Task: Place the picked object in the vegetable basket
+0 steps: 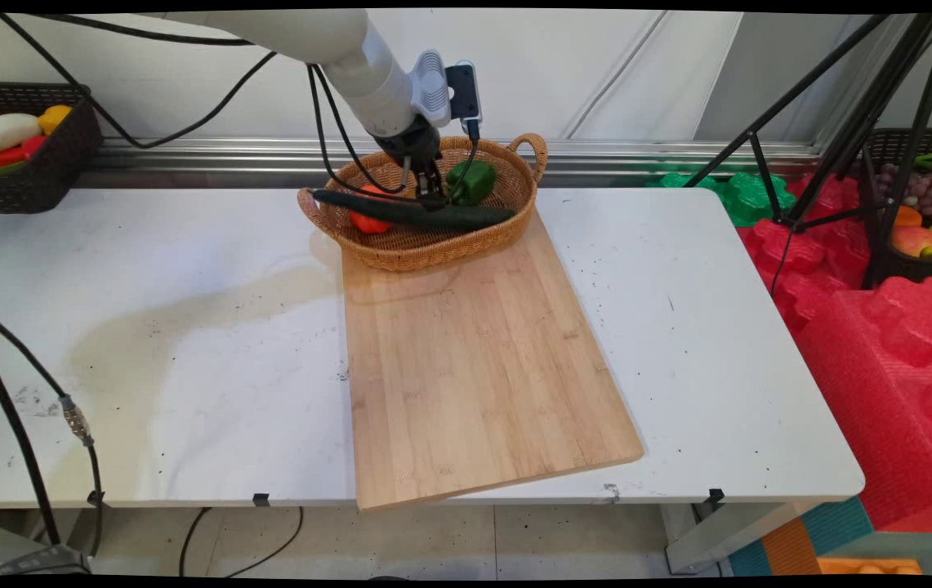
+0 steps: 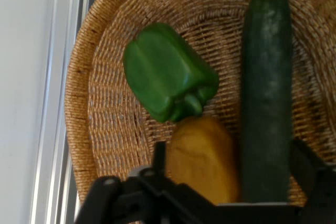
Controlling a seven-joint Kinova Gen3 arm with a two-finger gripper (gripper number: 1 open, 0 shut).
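Your gripper (image 2: 228,169) sits spread wide inside the wicker basket (image 1: 433,245), straddling yellow pepper (image 2: 202,158) and cucumber (image 2: 266,93), gripping neither.

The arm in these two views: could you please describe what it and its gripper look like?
The arm is made of smooth, rounded white links, ending in a ribbed light grey wrist piece with a small black box mounted beside it. Thin black cables loop from it. The gripper is black, with two slim fingers on a jointed black linkage.
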